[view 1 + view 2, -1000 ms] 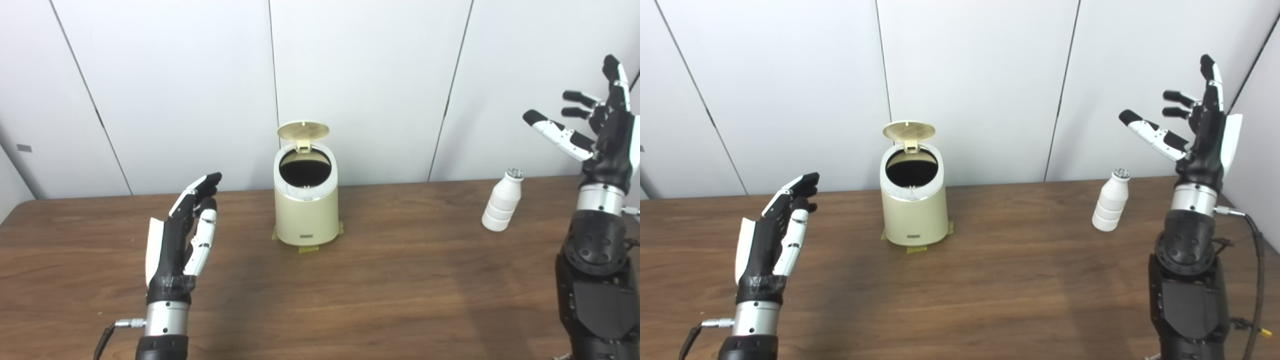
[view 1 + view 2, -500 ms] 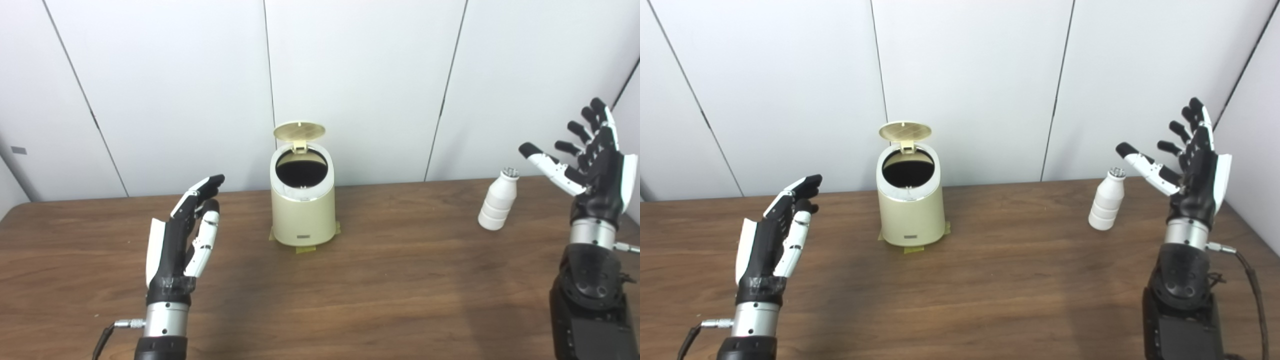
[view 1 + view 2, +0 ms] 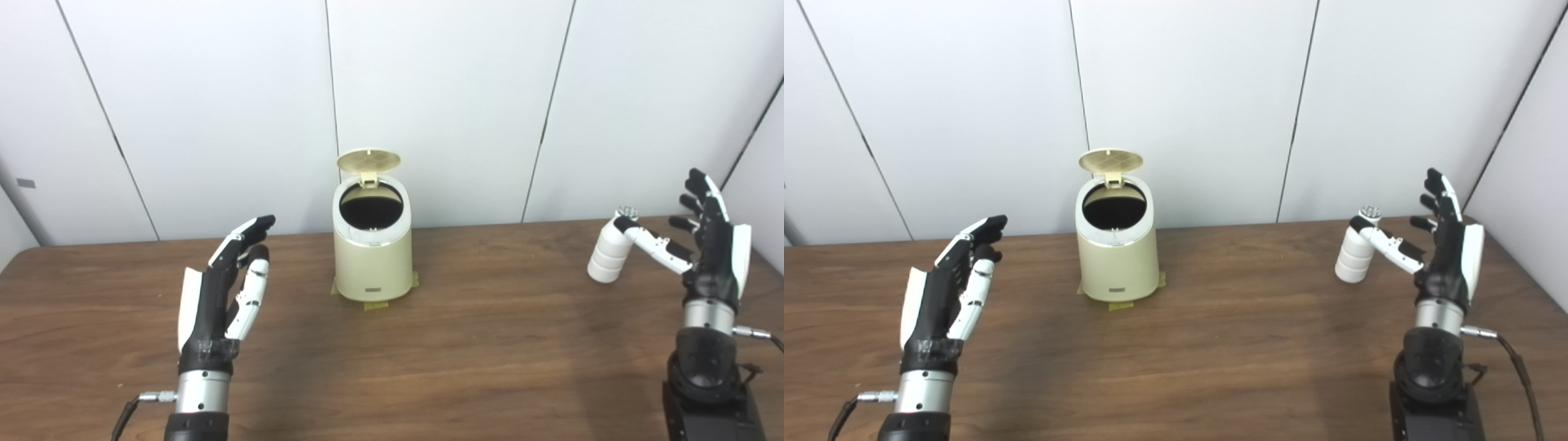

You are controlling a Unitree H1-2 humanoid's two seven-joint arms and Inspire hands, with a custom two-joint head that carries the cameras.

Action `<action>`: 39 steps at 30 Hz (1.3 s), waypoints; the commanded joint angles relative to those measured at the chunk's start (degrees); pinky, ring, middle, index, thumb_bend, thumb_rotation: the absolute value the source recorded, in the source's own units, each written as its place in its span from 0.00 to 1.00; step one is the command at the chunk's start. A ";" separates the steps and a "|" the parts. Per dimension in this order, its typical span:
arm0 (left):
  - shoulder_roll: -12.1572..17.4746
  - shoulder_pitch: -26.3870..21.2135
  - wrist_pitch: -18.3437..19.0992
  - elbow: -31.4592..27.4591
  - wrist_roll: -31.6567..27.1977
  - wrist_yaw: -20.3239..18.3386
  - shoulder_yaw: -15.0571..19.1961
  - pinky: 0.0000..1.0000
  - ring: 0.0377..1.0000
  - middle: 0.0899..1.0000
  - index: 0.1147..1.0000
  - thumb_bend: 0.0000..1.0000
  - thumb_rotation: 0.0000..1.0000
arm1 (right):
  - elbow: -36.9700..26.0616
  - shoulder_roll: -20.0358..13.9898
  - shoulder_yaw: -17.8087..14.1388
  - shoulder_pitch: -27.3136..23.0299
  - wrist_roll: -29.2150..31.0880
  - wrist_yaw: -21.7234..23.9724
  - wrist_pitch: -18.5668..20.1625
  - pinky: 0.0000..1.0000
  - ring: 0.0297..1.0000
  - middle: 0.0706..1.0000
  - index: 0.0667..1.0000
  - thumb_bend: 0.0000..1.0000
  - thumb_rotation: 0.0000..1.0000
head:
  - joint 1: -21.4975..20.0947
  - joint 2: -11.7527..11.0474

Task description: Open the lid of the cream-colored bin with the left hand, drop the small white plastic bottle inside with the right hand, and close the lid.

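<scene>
Right hand [image 3: 1442, 257]: fingers [image 3: 1434, 191] spreading apart and pointing upward, thumb reaching out to the left, its tip lying in front of the neck of the bottle [image 3: 1353, 256]; whether it is touching cannot be told, and nothing is being gripped. Palm is facing left toward the bottle; forearm is rising from the lower right edge, a cable trailing off the wrist. Left hand [image 3: 223, 288]: fingers [image 3: 242, 236] lying close together, extended and slanting toward the bin [image 3: 372, 257], holding nothing; palm is facing right, wrist standing above the near left part of the counter [image 3: 478, 343], well apart from the bin. Bottle: small, white, ribbed in the lower body, leaning slightly, standing on the far right of the counter, just beside the right hand and well apart from the bin. Bin: cream-coloured, round, sitting at the centre rear of the counter on yellowish tape tabs showing at its foot. Lid [image 3: 369, 161]: standing raised on its rear hinge, exposing the dark opening. Counter: dark wood grain, carrying bin and bottle. Wall [image 3: 453, 92]: white panels with dark seams, running behind the counter.
</scene>
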 commanded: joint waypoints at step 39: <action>1.07 -1.37 -1.26 -2.21 -1.79 -0.13 0.63 0.76 0.83 0.83 0.81 0.33 0.82 | 10.18 -2.27 0.08 -4.45 5.38 1.13 1.18 0.70 0.85 0.91 0.95 0.87 0.29 | -1.35 0.51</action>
